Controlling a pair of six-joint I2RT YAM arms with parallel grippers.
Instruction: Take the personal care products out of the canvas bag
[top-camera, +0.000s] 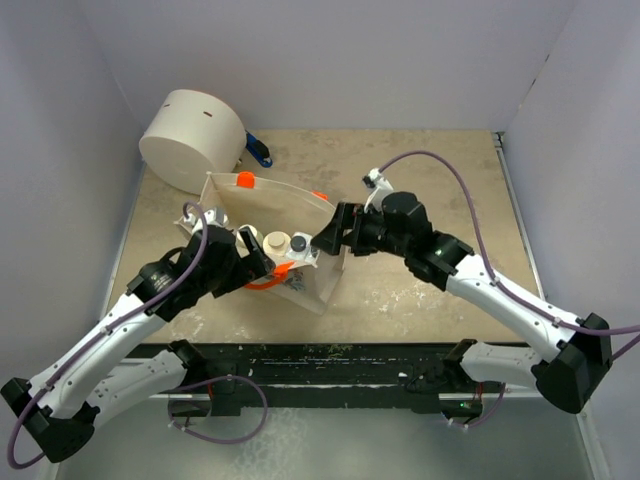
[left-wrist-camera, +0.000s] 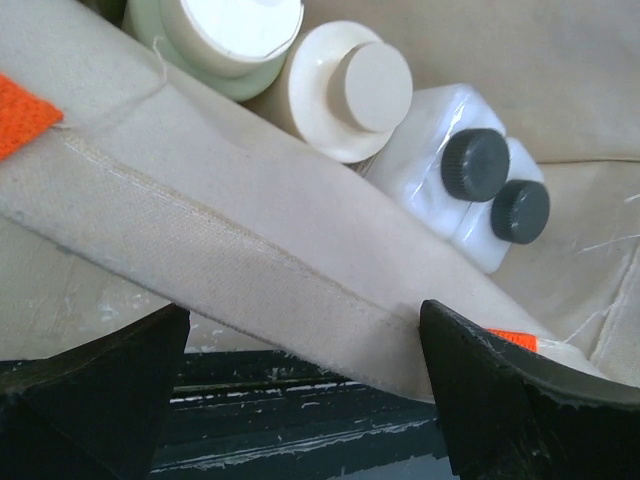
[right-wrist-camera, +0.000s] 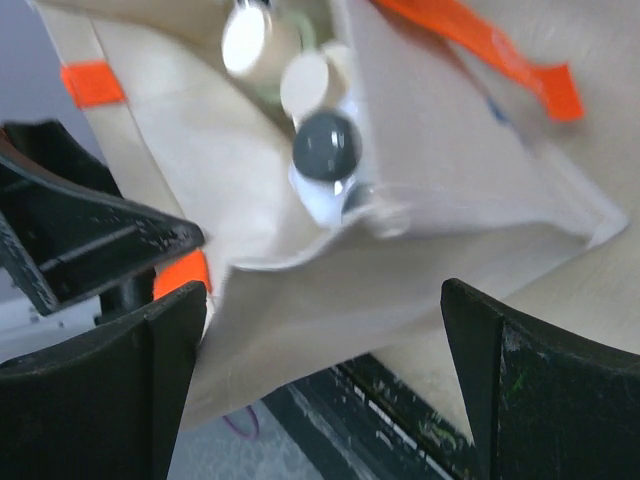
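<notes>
Standing upright toward the left of the surface, the canvas bag has its mouth facing up, which leaves its contents reachable from above. Its orange strap handles flop loose at the rim. The large cream cylinder lies on its side just beyond the bag's far left corner, out of the way of the work.

Both arms lean in over the bag, one from each side. The left hand is spread wide with the bag's near rim running between its fingers, and it grips nothing. I judge it is placed to pinch the cloth and steady the bag. The right hand, equally wide and empty, hovers at the bag's right corner, probably lined up to reach in.

The personal care products all sit inside the bag, bunched together with their caps up: the pale green bottle, the cream round bottle, and two white square bottles with dark caps, touching each other.

The surface is mottled beige and scuffed, and plain pale walls close it in on the left, right and far sides.
</notes>
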